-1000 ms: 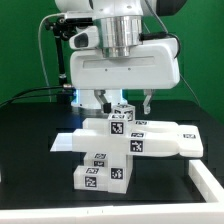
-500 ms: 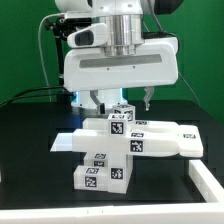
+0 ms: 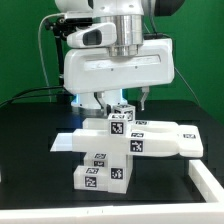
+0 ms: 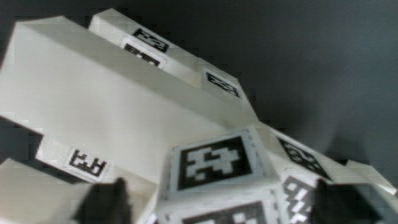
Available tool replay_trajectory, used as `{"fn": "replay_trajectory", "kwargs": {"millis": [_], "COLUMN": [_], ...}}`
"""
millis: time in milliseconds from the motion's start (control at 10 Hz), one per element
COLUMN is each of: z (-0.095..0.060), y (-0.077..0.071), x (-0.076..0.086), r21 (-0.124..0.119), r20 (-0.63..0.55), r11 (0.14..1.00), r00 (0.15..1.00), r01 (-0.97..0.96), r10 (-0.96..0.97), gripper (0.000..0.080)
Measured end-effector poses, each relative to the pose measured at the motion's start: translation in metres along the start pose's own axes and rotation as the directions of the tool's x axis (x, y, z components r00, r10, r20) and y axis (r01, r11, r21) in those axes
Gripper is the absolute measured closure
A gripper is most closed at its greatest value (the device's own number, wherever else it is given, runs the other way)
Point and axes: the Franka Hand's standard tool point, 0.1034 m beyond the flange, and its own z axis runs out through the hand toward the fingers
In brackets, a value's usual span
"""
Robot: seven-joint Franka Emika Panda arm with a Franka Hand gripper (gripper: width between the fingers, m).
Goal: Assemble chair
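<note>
Hanging above the chair [image 3: 125,145], the gripper [image 3: 122,100] partly hidden.

Setting, exterior view: a green backdrop [image 3: 25,45] fills the rear of the scene, evenly lit and without visible seams. A black cable [image 3: 44,50] hangs in a loop before it on the exterior view's left. Below lies a matte black tabletop [image 3: 30,150], spanning the full width. A thin flat white sheet [image 3: 68,142] rests on the stacked white blocks. A white rim [image 3: 207,183] runs along the tabletop's near corner on the exterior view's right. Lighting is bright, diffuse and even. Wrist view: dark surface only behind the parts.
</note>
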Motion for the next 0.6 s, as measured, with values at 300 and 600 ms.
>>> {"fn": "replay_trajectory", "kwargs": {"millis": [300, 600], "z": [0.0, 0.0], "y": [-0.0008, -0.0011], "x": [0.0002, 0.0004], "r21": [0.005, 0.009], "r20": [-0.001, 0.0], "r11": [0.966, 0.898], "r00": [0.966, 0.899], "r01": [-0.258, -0.439], "r10": [0.258, 0.439], "gripper": [0.0515, 0.0515]}}
